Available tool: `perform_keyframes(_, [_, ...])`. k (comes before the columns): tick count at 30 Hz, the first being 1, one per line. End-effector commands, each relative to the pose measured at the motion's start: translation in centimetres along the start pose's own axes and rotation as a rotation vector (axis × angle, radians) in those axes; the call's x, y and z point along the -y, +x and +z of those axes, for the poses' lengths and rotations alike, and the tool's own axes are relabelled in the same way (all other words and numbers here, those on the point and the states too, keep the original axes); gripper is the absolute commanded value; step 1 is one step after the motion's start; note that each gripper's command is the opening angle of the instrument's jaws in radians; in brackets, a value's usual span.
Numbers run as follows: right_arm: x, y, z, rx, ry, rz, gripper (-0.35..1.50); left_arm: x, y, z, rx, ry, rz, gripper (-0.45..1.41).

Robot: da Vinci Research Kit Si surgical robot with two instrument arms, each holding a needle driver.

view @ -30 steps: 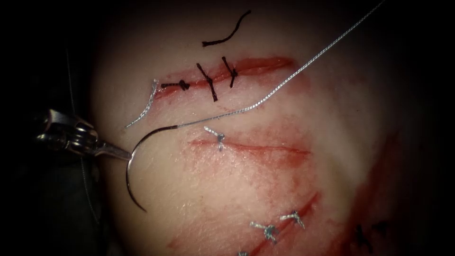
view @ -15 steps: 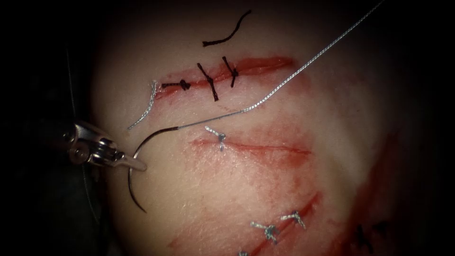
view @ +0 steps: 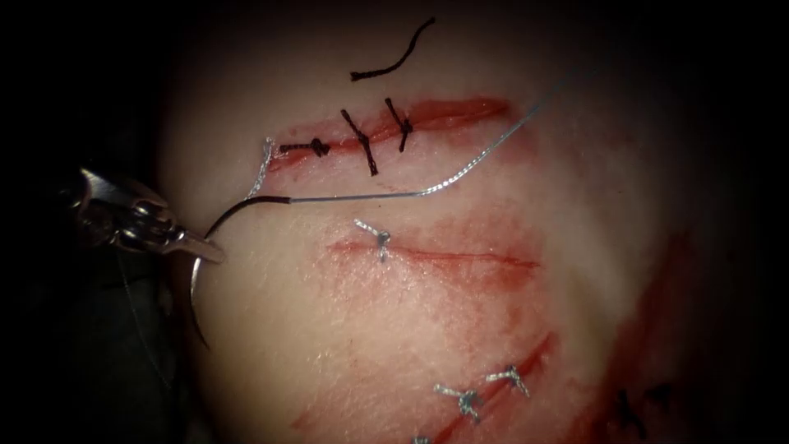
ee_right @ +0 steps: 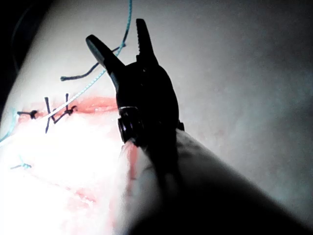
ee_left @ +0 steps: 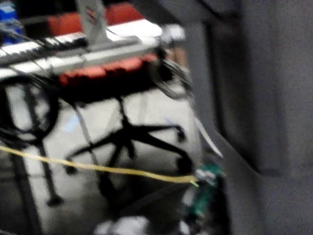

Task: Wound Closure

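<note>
My left tool (view: 209, 253) reaches in from the left, shut on the curved needle (view: 234, 209) about midway along its curve. The needle is out of the tissue (view: 411, 329), over its left edge, left of the middle cut (view: 460, 257); its tip points down. Silver thread (view: 370, 197) runs from the needle's blunt end to the right, then climbs to the upper right. In the right wrist view my right tool (ee_right: 117, 33) stands open with nothing gripped; the thread (ee_right: 88, 85) passes loosely by its jaws.
One silver stitch (view: 380, 238) sits at the middle cut's left end. The upper cut carries three black stitches (view: 366, 141), with a silver cut end (view: 263, 168) beside it and a loose black thread piece (view: 394, 59) above. A lower cut holds silver stitches (view: 485, 390). Red fluid stains the tissue.
My left tool closed on the needle and carried it left and slightly up. The thread near the needle now lies flatter, and its far upper stretch has dropped back.
</note>
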Motion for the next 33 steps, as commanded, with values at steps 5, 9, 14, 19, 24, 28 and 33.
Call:
perform_keyframes(5, [0.32, 0.1, -0.02, 0.001, 0.002, 0.016, 1.42, 0.0, 0.26, -0.06, -0.128, -0.132, -0.082, -0.45])
perform_keyframes(9, [0.64, 0.12, 0.0, 0.017, 0.031, 0.029, 1.42, -0.05, 0.37, -0.02, -0.211, -0.169, -0.16, -0.45])
perform_keyframes(14, [1.37, -0.11, -0.08, 0.071, 0.204, 0.141, 1.38, -0.18, 0.39, 0.09, -0.177, -0.369, -0.323, -0.45])
perform_keyframes(19, [1.99, -0.34, -0.17, 0.145, 0.347, 0.212, 1.08, -0.32, 0.42, 0.24, -0.151, -0.56, -0.341, -0.45])
perform_keyframes(24, [2.36, -0.65, -0.13, 0.224, 0.482, 0.262, 0.89, -0.52, 0.42, 0.37, -0.134, -0.774, -0.318, -0.45])
perform_keyframes(28, [2.36, -0.98, -0.1, 0.22, 0.468, 0.268, 0.84, -0.74, 0.43, 0.49, -0.118, -0.839, -0.321, -0.45])
perform_keyframes(33, [2.27, -1.14, 0.0, 0.21, 0.444, 0.258, 0.91, -0.91, 0.39, 0.55, -0.095, -0.888, -0.306, -0.45])
